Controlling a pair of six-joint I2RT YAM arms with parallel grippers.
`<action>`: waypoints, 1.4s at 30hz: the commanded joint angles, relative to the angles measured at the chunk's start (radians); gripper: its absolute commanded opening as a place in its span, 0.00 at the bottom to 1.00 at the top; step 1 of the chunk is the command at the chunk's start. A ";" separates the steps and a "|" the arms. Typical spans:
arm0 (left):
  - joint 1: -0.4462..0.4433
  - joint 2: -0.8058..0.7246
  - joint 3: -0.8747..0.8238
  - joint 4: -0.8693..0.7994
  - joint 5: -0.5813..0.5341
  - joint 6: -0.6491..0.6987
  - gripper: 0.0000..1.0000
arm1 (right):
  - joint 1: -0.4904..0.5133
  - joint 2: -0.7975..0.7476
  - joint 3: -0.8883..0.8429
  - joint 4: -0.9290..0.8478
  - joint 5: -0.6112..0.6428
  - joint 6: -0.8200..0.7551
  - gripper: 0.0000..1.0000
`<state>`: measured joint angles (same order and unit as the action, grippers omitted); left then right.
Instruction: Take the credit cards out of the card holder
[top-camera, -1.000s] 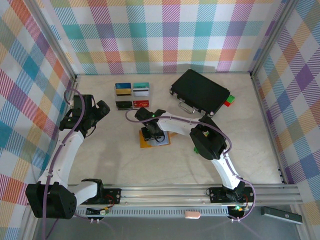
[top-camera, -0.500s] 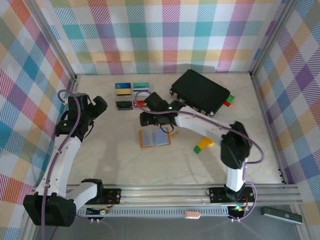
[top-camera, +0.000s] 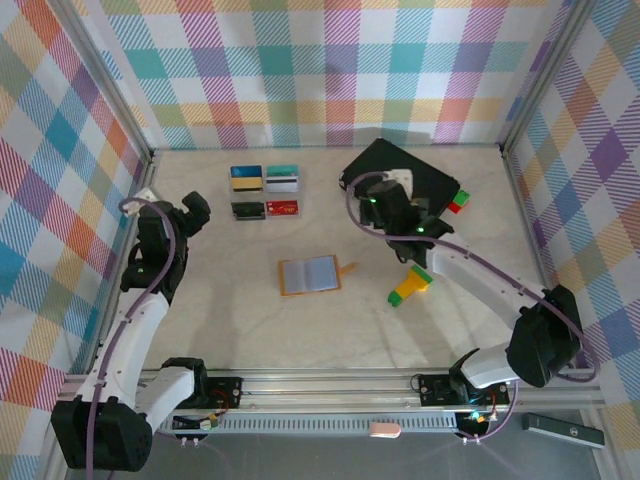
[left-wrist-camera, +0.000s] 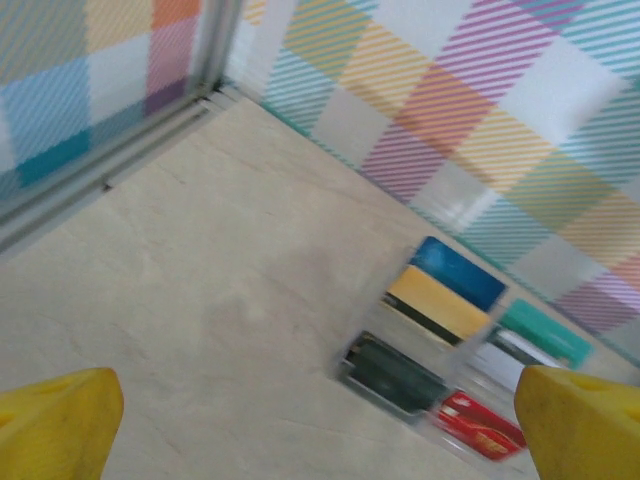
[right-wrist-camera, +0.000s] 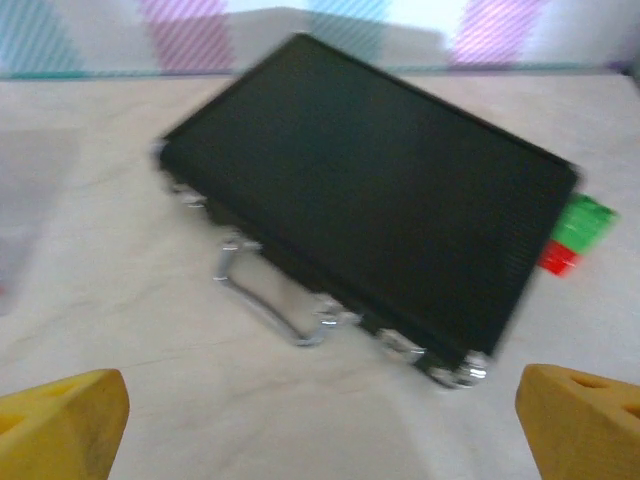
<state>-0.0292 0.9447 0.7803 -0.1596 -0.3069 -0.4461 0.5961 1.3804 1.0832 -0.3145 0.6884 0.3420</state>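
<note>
The card holder lies open on the table's middle, orange-tan outside with grey-blue pockets. The credit cards sit in a clear rack at the back left: blue-and-yellow, teal over grey-white, dark and red. My left gripper hovers open left of them. In its wrist view the gripper looks at the blue-and-yellow, dark, red and teal cards. My right gripper is open and empty at the near-left edge of the black case; the wrist view shows the case and its metal handle.
A black hard case with a metal handle sits at the back right. Behind the case's right end is a green-and-red block. A green-and-yellow block lies right of the holder. Checked walls enclose the table.
My right arm left the card holder, passed near the red card and swung right to the black case, its jaws opening on the way. My left arm drew back slightly.
</note>
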 joint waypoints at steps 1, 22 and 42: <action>0.012 -0.032 -0.072 0.136 -0.159 0.054 1.00 | -0.092 -0.115 -0.129 0.152 0.072 -0.049 0.99; 0.012 0.152 -0.501 0.829 -0.039 0.342 1.00 | -0.416 -0.116 -0.617 0.720 -0.157 -0.205 0.99; 0.012 0.443 -0.454 1.016 0.293 0.442 1.00 | -0.509 0.092 -0.717 1.180 -0.501 -0.347 0.99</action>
<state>-0.0292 1.3357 0.3134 0.7959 -0.0563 -0.0288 0.0986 1.4696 0.3733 0.7856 0.2481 0.0063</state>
